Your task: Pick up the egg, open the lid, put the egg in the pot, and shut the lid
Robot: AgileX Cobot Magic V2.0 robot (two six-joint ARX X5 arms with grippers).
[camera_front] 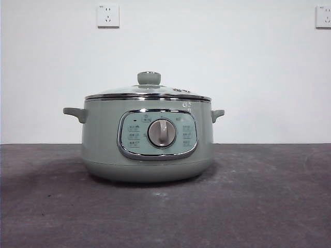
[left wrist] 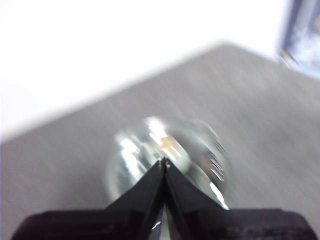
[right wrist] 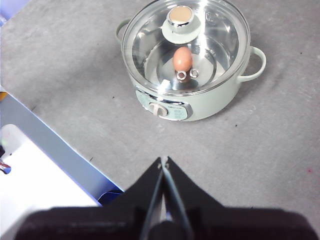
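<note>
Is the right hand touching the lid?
Apart. The right wrist view shows the right hand well clear of the lid, bare table between them.

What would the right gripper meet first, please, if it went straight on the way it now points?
Probably the bare grey table: the right gripper is shut and held high, aimed toward the pot, whose lid is on with the egg inside. Depth is unclear, so it might reach the pot's front instead.
</note>
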